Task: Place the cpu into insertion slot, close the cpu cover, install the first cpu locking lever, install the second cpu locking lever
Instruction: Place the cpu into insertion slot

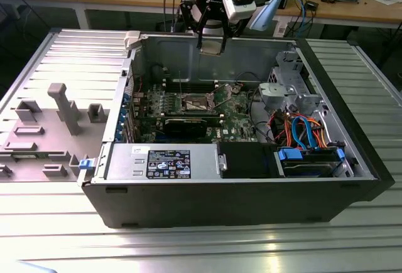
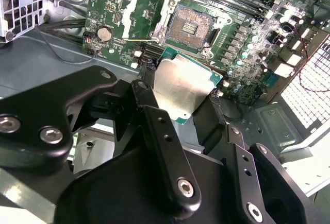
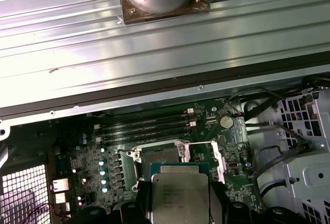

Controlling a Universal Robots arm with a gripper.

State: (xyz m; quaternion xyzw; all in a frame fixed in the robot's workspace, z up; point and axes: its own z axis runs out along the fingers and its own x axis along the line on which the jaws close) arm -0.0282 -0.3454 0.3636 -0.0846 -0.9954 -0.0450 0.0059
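One cpu (image 2: 181, 82) in one hand (image 2: 178, 101)

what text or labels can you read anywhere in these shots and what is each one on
No text is clear enough to quote.
Black label on the power supply, exterior view: lines of print and symbols, too small to read.
Top of the cpu held in the gripper, first wrist view: faint etched lines, too blurred to read.
Circuit board: white markings, too small to read.
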